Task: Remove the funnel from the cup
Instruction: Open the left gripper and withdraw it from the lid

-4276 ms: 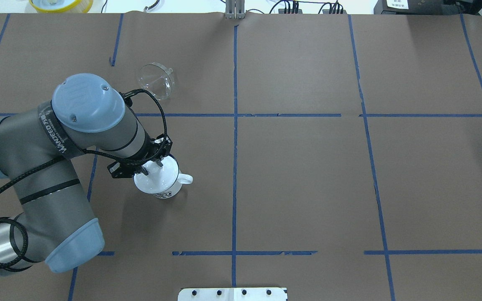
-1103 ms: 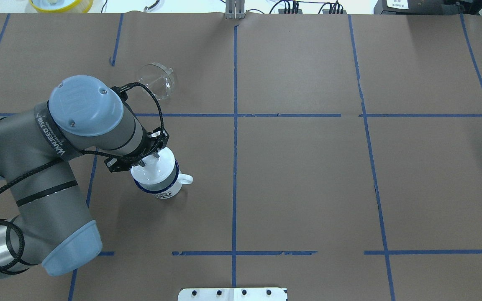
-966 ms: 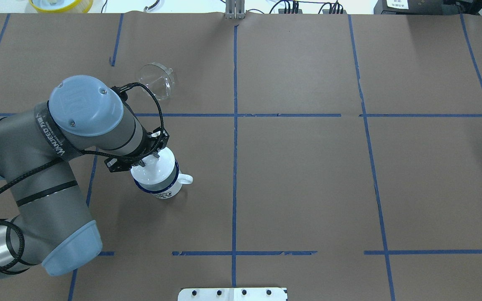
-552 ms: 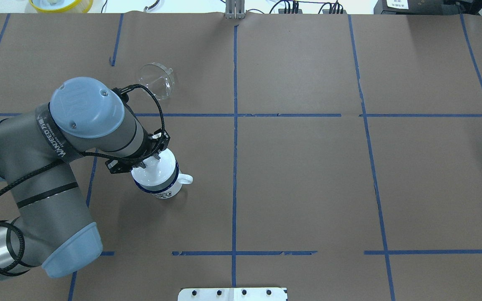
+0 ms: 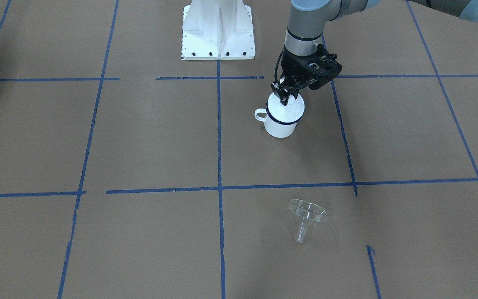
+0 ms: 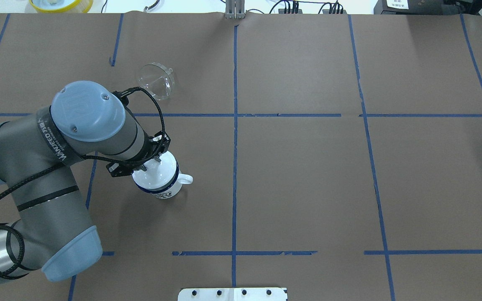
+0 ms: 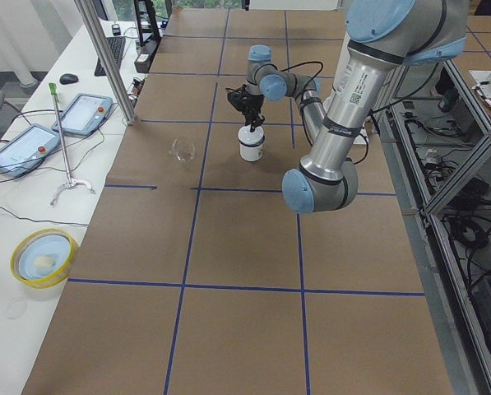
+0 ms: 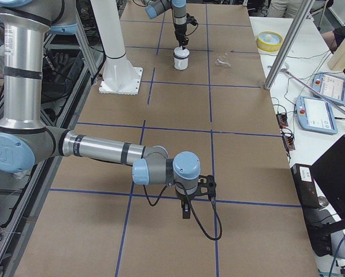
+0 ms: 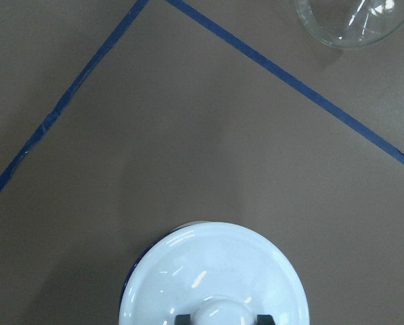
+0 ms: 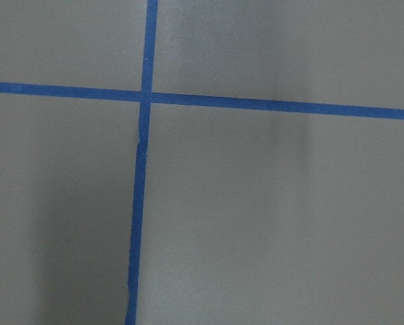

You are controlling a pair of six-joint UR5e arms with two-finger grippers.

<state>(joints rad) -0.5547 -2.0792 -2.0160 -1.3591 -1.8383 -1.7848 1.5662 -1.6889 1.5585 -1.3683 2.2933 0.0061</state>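
The clear funnel [image 5: 307,214] lies on its side on the brown table, apart from the cup; it also shows in the overhead view [image 6: 156,81] and at the top of the left wrist view [image 9: 350,20]. The cup, a white mug [image 5: 280,126] with a dark blue rim, stands upright [image 6: 166,189]. My left gripper [image 5: 285,99] is shut on the knob of a white round lid [image 9: 212,274] and holds it just over the mug's mouth [image 6: 156,169]. My right gripper [image 8: 185,213] hangs over bare table far away; I cannot tell whether it is open or shut.
The robot's white base plate [image 5: 218,29] stands at the table's edge by the robot. A yellow bowl [image 7: 41,257] and teach pendants lie on the side bench beyond the table. Blue tape lines [image 6: 234,125] divide the brown surface into squares.
The lid hid most of the mug's blue rim from above 4.3 s ago; now more of the rim shows beneath it. The left arm has shifted a little. The funnel has not moved.
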